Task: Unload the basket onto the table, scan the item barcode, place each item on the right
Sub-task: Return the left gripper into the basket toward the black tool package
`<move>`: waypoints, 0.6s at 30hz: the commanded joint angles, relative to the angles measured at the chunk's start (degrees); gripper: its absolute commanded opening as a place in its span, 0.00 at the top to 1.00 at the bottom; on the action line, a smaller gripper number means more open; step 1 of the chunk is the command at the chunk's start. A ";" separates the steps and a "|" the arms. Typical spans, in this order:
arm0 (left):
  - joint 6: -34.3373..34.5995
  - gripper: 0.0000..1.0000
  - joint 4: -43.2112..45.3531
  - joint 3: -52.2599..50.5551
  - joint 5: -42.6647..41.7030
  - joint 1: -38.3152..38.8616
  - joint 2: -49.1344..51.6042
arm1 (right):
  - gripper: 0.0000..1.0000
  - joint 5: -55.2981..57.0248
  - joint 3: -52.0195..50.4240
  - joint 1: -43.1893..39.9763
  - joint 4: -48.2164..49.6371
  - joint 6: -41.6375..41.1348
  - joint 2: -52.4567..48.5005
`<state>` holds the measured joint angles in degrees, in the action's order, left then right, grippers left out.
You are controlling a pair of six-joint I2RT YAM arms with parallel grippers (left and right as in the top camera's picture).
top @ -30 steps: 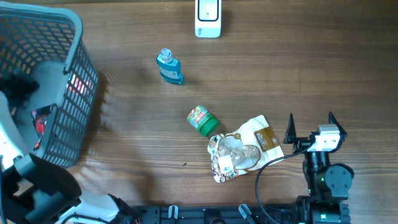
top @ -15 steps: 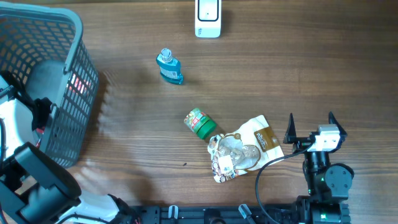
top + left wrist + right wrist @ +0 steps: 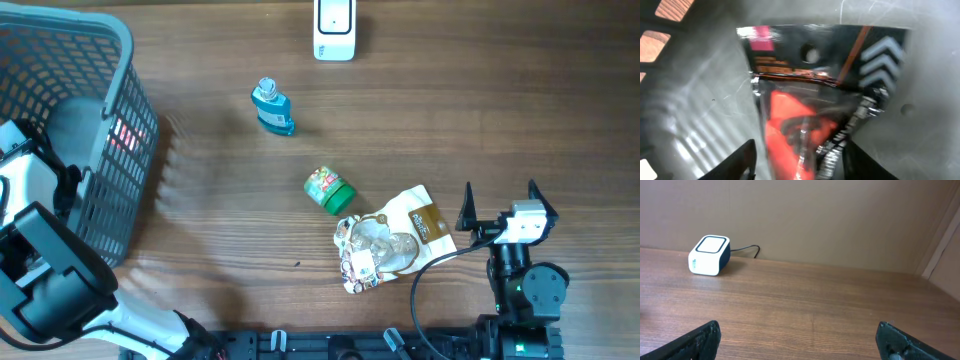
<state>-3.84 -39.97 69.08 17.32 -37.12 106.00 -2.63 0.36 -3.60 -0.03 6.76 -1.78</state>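
Note:
Close under the left wrist camera lies a black and red plastic packet (image 3: 805,100) on the grey floor of the basket (image 3: 700,100). My left gripper (image 3: 797,162) has a finger on each side of the packet's lower end. Blur hides whether the pads touch it. From overhead the left arm (image 3: 30,200) reaches into the grey basket (image 3: 110,120) and its jaws are hidden. The white scanner (image 3: 334,28) stands at the table's far edge and also shows as a scanner (image 3: 709,255) in the right wrist view. My right gripper (image 3: 499,195) rests open at the front right, nothing between its fingers (image 3: 700,340).
A blue bottle (image 3: 272,108), a green-lidded jar (image 3: 329,190) lying on its side and a crumpled white and brown bag (image 3: 390,240) lie on the wooden table between basket and right arm. A cable runs behind the scanner.
My left arm has shifted inside the basket, down toward its floor. The green jar has rocked slightly on the table. The right arm has not moved.

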 commanded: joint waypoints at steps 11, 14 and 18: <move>1.75 0.78 -3.43 -0.44 0.76 0.17 0.90 | 0.00 -0.87 -0.04 -0.24 0.11 0.61 0.00; 3.26 0.83 -3.61 -0.44 0.74 0.17 0.61 | 0.00 -0.87 -0.04 -0.24 0.11 0.61 0.00; 4.35 0.96 -4.22 -0.20 0.72 0.17 -0.74 | 0.00 -0.87 -0.04 -0.24 0.11 0.61 0.00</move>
<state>-1.02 -43.44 69.38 19.27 -37.08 105.36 -2.61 0.36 -3.60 -0.03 6.76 -1.78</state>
